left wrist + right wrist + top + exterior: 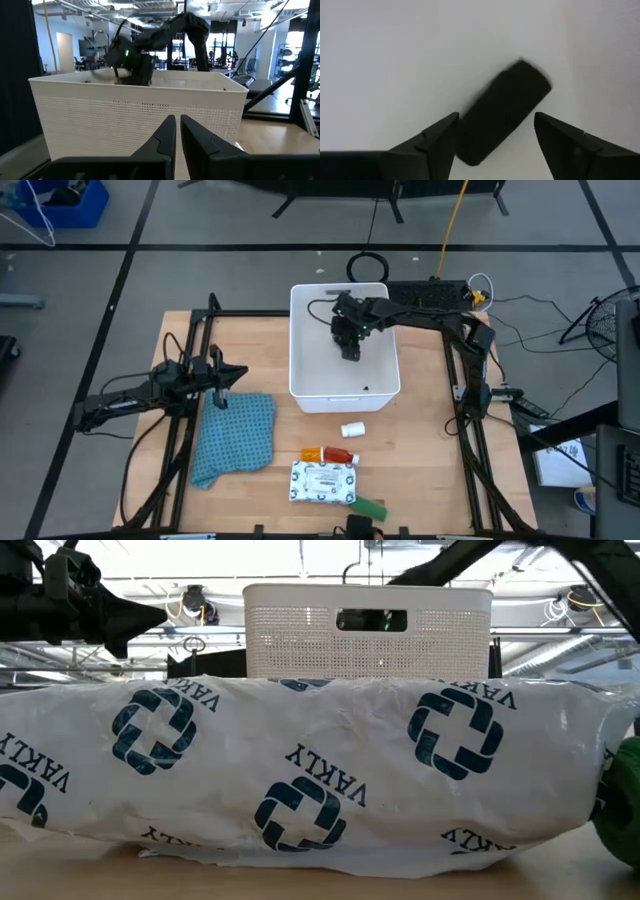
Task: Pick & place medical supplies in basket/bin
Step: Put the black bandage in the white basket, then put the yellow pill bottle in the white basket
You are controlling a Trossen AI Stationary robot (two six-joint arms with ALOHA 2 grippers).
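The white bin [296,340] stands at the table's far middle. My right gripper [350,350] hangs open inside it, pointing down. In the right wrist view the black block [505,107] shows blurred between and beyond the spread fingers [495,135], against the bin's white floor, with no hold on it. My left gripper [222,395] waits shut at the table's left, over the edge of the blue cloth [235,435]. Near the front lie a small white cylinder [352,429], a red-orange bottle [328,454], the white printed packet [323,481] and a green block [369,508].
The low view is filled by the printed packet [300,780], with the bin [300,640] behind it and the green block [625,800] at the right. Bare wood lies to the right of the bin and of the items. Cables and a power strip [430,292] sit beyond the far edge.
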